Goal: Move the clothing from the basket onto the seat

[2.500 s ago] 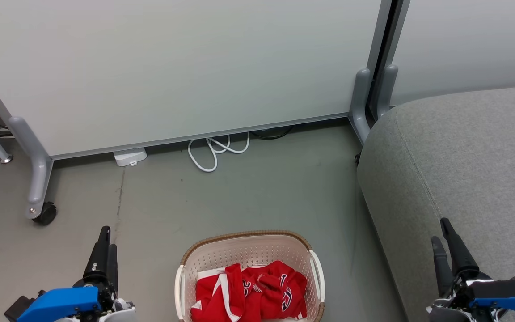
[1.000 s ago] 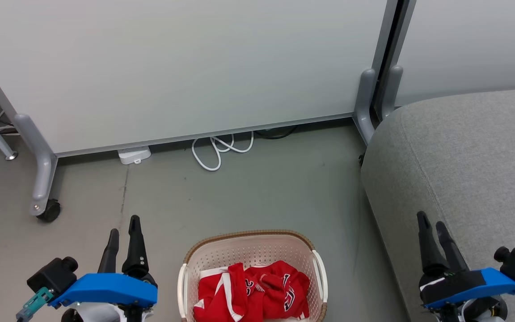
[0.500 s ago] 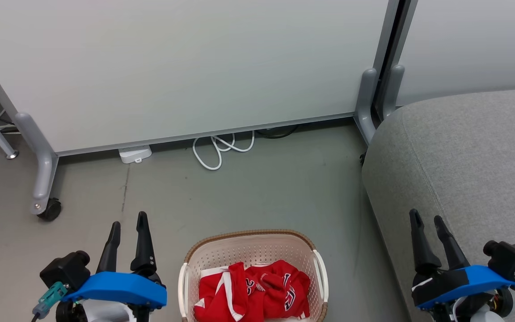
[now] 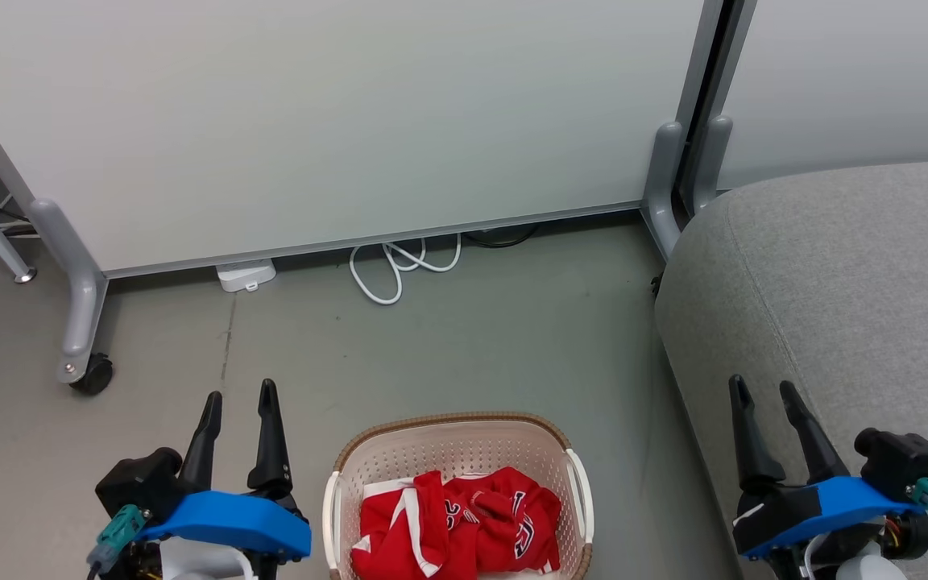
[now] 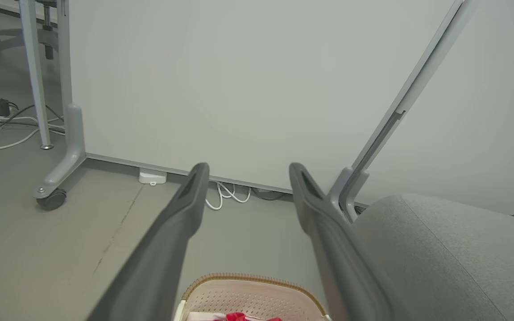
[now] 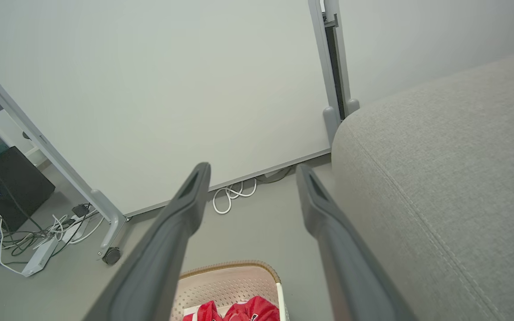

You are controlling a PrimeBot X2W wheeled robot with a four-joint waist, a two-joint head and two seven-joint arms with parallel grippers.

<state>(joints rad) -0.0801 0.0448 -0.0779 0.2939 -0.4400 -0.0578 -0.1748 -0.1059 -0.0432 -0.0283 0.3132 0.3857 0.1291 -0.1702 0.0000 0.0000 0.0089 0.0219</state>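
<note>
This is an office or lab space rather than a home. White partition panels (image 4: 351, 121) stand on grey feet with casters (image 4: 95, 374) over a bare grey floor (image 4: 472, 346). Loose cables (image 4: 387, 303) trail along it. A power strip (image 6: 38, 258) lies near a black computer case (image 6: 11, 187). A swivel-chair base (image 5: 5, 35) shows beyond, and the grey upholstered seat (image 4: 851, 282) adds a homely touch.

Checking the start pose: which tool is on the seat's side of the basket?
The right tool, open, at the edge of the seat; the left tool, also open, is over floor across the basket.
</note>
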